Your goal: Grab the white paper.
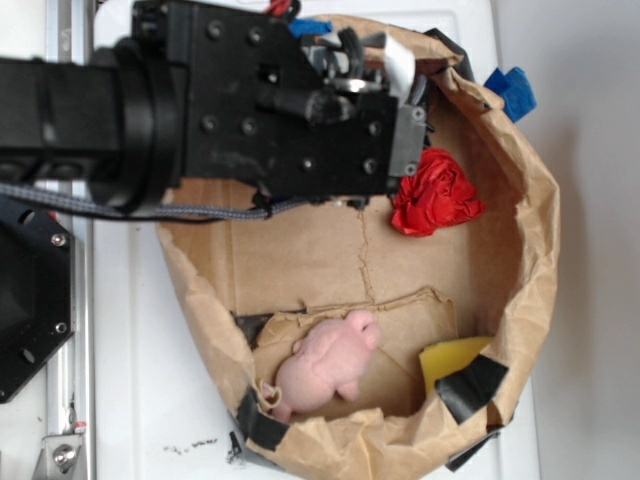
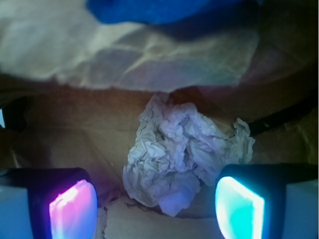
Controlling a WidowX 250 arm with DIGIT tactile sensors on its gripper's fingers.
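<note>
A brown paper bag (image 1: 530, 250) fills the exterior frame's centre. The black robot arm (image 1: 150, 100) reaches in from the upper left. In the wrist view the gripper (image 2: 157, 206) is spread wide, empty, with the white paper (image 2: 179, 154) centred between its pads.

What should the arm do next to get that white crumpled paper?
Probably ease forward and down a little, then close. In the wrist view the white paper lies just beyond the open gripper, roughly centred between its fingertips, not yet touched.
</note>
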